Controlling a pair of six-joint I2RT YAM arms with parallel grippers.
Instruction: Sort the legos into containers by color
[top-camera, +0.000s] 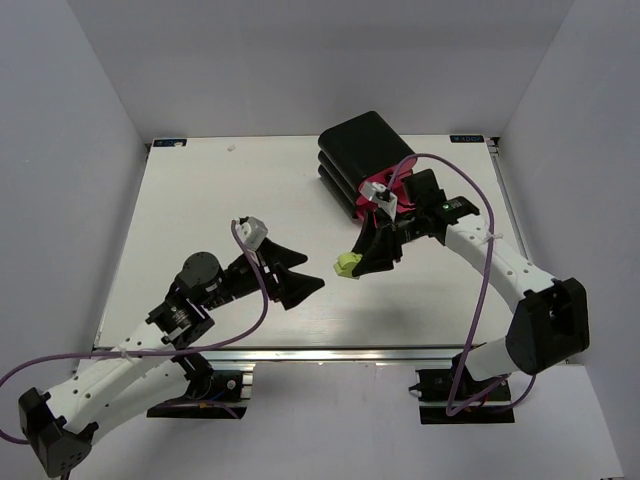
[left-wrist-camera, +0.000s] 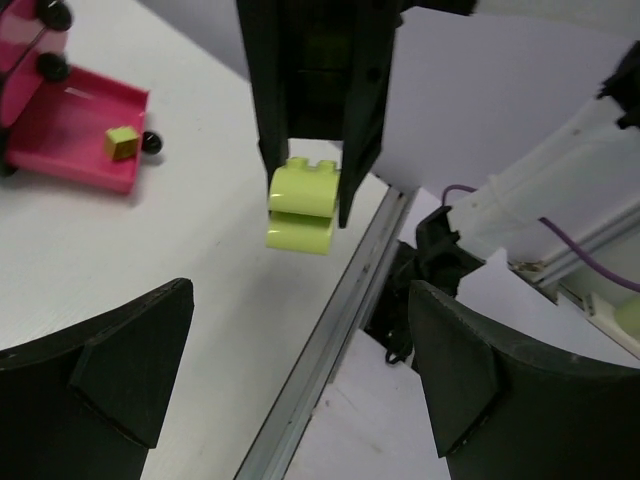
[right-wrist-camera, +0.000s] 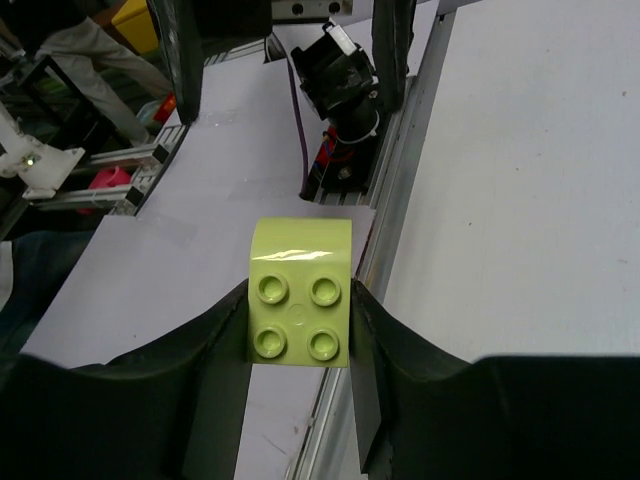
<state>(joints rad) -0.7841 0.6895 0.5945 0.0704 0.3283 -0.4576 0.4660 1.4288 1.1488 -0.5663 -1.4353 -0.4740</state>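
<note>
- Right wrist view: right gripper (right-wrist-camera: 300, 335) is clamped on a yellow-green brick (right-wrist-camera: 300, 262), near the cabinet (top-camera: 365, 140).
- Left gripper (top-camera: 303, 272) has its fingers wide apart, farther from the cabinet.
- One small brick (left-wrist-camera: 121, 141) lies in the cabinet's open pink drawer (left-wrist-camera: 60, 130).

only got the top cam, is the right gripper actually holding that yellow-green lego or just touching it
observer: held, the right gripper has the yellow-green brick clamped between both fingers, four studs showing
operator: anything in the open drawer yet
observer: one small greenish-yellow cube lies in the open pink drawer
operator: left side free
observer: yes, the left gripper is open with nothing between its fingers
</note>
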